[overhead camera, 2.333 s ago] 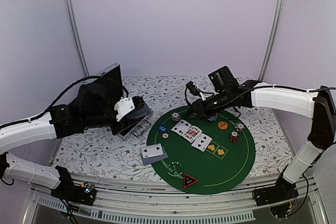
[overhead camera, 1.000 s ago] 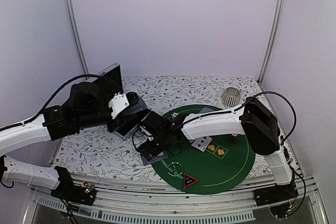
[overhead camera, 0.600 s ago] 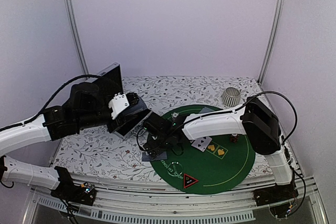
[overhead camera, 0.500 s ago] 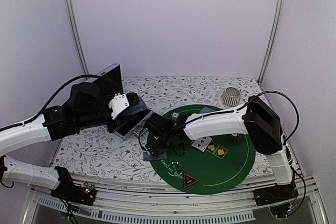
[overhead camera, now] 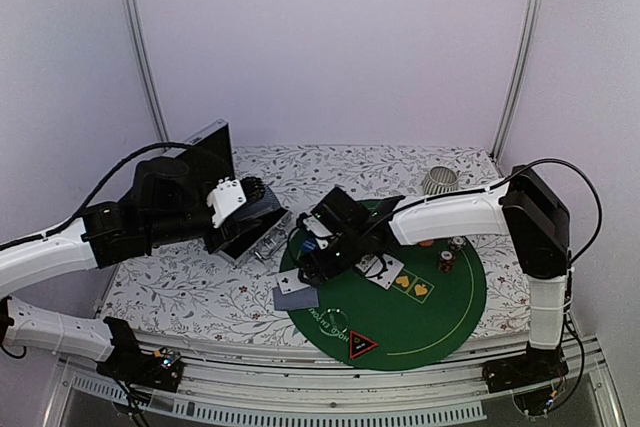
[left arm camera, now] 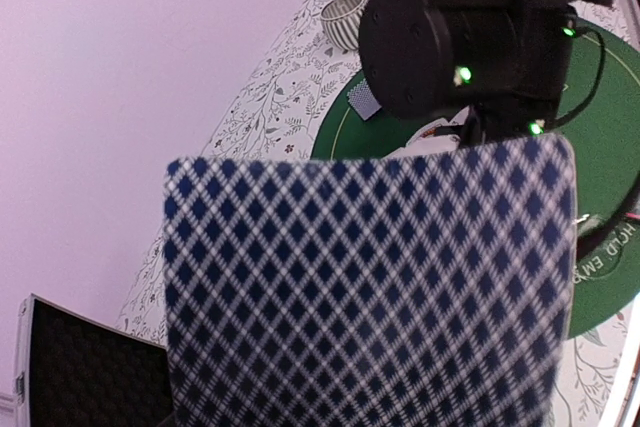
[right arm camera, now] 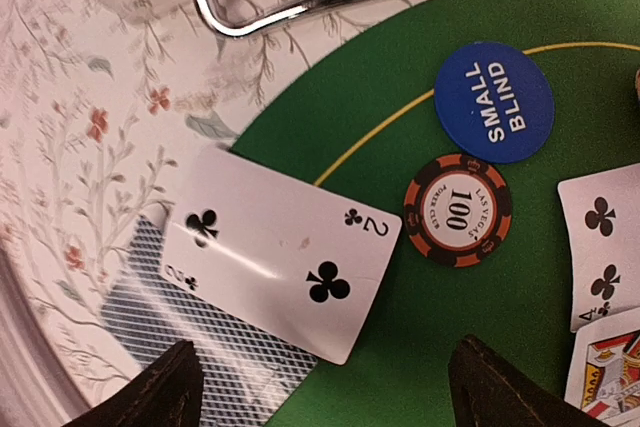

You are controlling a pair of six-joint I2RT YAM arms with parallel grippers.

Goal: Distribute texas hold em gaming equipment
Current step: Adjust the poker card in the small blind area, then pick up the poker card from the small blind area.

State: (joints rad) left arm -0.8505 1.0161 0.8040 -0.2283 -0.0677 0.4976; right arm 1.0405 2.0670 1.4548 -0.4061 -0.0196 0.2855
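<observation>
Cards like these are thin, light, bendy and slick, and they lie flat with no edge standing proud. Toward the near-left of the desk (overhead camera: 180, 292), at the left rim of the green mat (right arm camera: 330, 107), a two of clubs (right arm camera: 282, 265) lies face up on a face-down card (right arm camera: 175, 332) that pokes out from under it. The right gripper (right arm camera: 320, 392) hovers above them with its fingers (right arm camera: 165, 392) spread, holding nothing. The best hold is probably to slide the top card off and pinch one overhanging edge. Just beyond sit a striped chip (right arm camera: 457, 209) and a blue disc (right arm camera: 493, 102), rigid and easily nipped by the rim. Farther left, over the case (overhead camera: 210, 147), the left gripper (overhead camera: 248, 215) pinches a blue-backed card (left arm camera: 370, 287).
</observation>
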